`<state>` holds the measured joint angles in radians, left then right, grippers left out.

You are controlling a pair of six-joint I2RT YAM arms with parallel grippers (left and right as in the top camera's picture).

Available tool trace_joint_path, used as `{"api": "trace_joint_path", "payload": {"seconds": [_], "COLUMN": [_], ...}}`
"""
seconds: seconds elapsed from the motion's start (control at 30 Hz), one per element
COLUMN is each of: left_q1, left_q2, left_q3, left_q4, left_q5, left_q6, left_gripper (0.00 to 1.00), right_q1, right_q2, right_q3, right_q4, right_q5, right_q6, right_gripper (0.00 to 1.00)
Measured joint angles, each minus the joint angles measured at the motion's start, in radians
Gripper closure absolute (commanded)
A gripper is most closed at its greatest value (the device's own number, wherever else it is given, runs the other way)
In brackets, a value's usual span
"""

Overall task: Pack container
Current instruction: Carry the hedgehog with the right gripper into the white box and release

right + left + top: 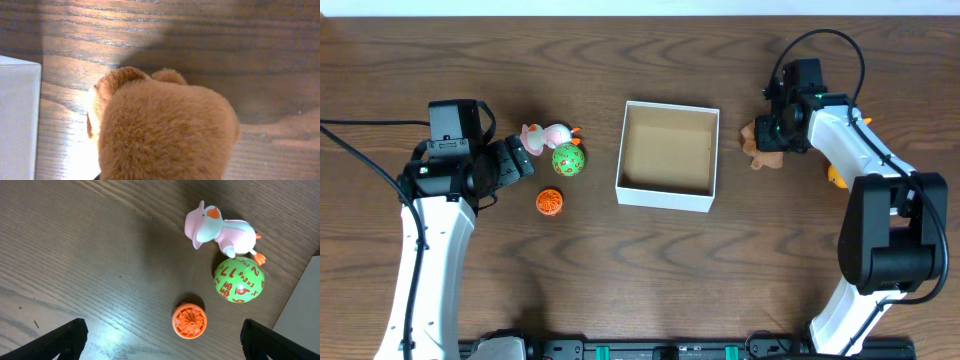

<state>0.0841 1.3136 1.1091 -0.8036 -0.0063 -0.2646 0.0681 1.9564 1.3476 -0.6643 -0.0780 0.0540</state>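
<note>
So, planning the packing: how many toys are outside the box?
4: pink plastic duck, green numbered ball, orange ribbed ball left of the white cardboard box; brown plush bear right of it. A yellow-orange bit behind the right arm may be another.

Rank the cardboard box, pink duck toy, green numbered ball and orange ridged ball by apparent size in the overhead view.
1. cardboard box, by far largest.
2. pink duck toy and green numbered ball: too close to rank; duck longer, ball rounder.
3. orange ridged ball, smallest.
</note>
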Motion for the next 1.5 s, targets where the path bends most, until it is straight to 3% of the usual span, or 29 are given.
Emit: {"api": "trace_joint_path", "payload": {"seconds": [0.13,0.3,0.6,0.9,1.17,1.23,1.33,1.5], "left_q1": [0.000,0.000,0.000,0.000,0.000,0.000,0.000,0.000], "left_q2": [0.000,0.000,0.000,0.000,0.000,0.000,0.000,0.000], "left_q3": [0.000,0.000,0.000,0.000,0.000,0.000,0.000,0.000], "left_q4": [0.000,0.000,0.000,0.000,0.000,0.000,0.000,0.000], "left_q5": [0.000,0.000,0.000,0.000,0.000,0.000,0.000,0.000], "left_q6": [0.000,0.000,0.000,0.000,0.000,0.000,0.000,0.000], "left_gripper": [0.02,0.02,0.02,0.02,0.02,0.02,0.02,0.02], "right_q1": [0.022,0.099,0.386,0.503,0.530,0.530,0.530,0.532], "right_q2": [-0.043,-0.205,-0.427,-0.161,0.023,0.042,0.056,0.057], "right_q3": [-0.002,0.017,0.160,0.157,0.145,0.145,0.145,0.145], "right_q4": [-0.047,-0.094,0.001,0.054,0.095,0.098,0.101,0.116], "right_q5": [-0.003,0.001,0.105,0.156,0.151,0.149,0.151,0.150], "right_q6": [0.018,0.056,0.134,0.232,0.276,0.282,0.294,0.255], "right_gripper": [0.81,0.82,0.80,0.81,0.74,0.65,0.25,0.02]}}
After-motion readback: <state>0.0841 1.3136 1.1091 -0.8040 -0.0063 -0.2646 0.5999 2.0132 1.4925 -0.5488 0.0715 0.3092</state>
